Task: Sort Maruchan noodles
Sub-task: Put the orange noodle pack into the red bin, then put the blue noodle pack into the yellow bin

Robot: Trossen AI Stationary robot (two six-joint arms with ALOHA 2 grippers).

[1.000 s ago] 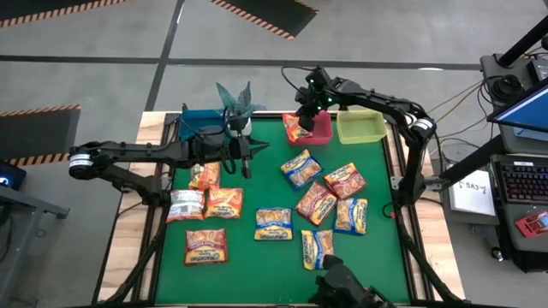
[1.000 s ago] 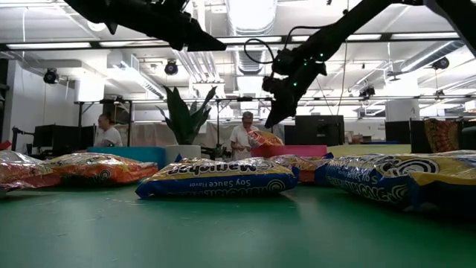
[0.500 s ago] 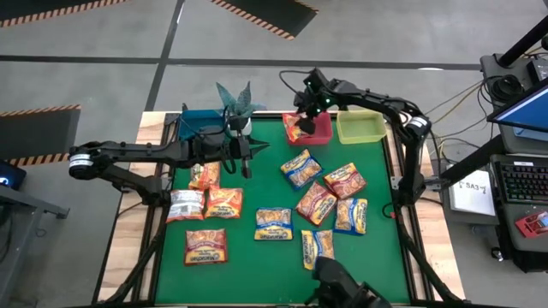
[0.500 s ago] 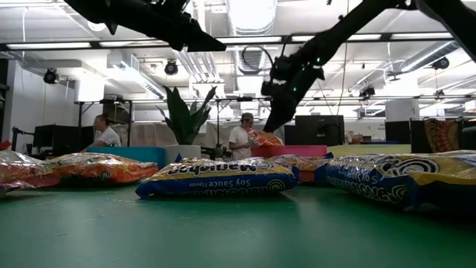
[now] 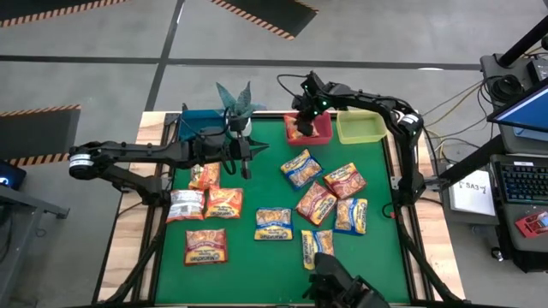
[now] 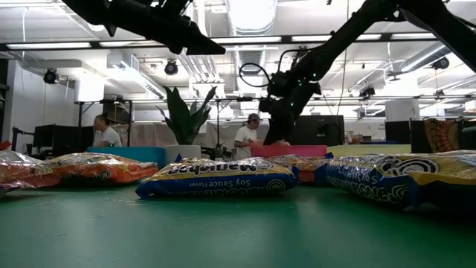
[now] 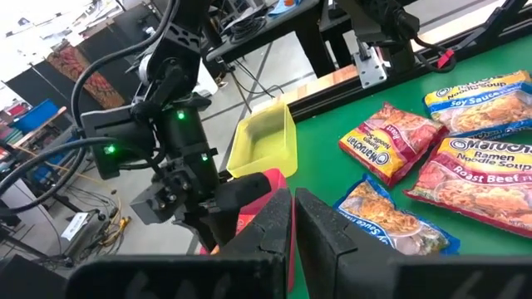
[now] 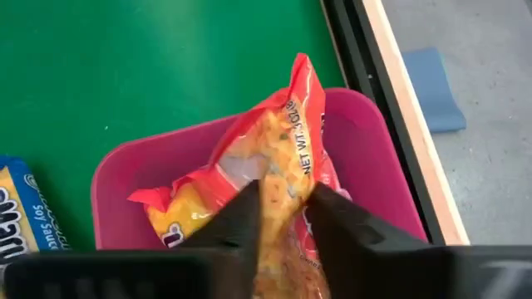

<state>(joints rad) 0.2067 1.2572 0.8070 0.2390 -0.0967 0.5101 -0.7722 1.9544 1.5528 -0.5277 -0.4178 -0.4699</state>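
Several Maruchan noodle packets lie flat on the green mat, among them a blue-and-yellow one (image 5: 274, 224), a red one (image 5: 205, 246) and an orange one (image 5: 204, 175). My right gripper (image 5: 299, 128) is low over the red bin (image 5: 322, 130) at the far edge and is shut on an orange-red packet (image 8: 274, 158) that reaches into the bin. My left gripper (image 5: 248, 161) hangs shut and empty above the mat's far left part, near the orange packet. Its shut fingers also show in its wrist view (image 7: 293, 203). My right gripper pinches the orange-red packet between its two fingers, at a crumpled stretch near its middle (image 8: 283, 187). The fingers come from above, pointing down into the red bin. The packet is bunched, one end sticking up (image 8: 303, 79) and the other spread against the bin's inside (image 8: 162, 208).
A blue bin (image 5: 199, 120) and a potted plant (image 5: 238, 104) stand at the far left, and a yellow-green bin (image 5: 360, 126) stands right of the red one. Packets cover the mat's middle and right. Bare mat lies along the near left edge. People show in the room behind.
My right gripper has gone down and a little toward the table's left, over the red bin, still shut on the packet. The packet hung above the bin's rim before and now sits down inside the bin.
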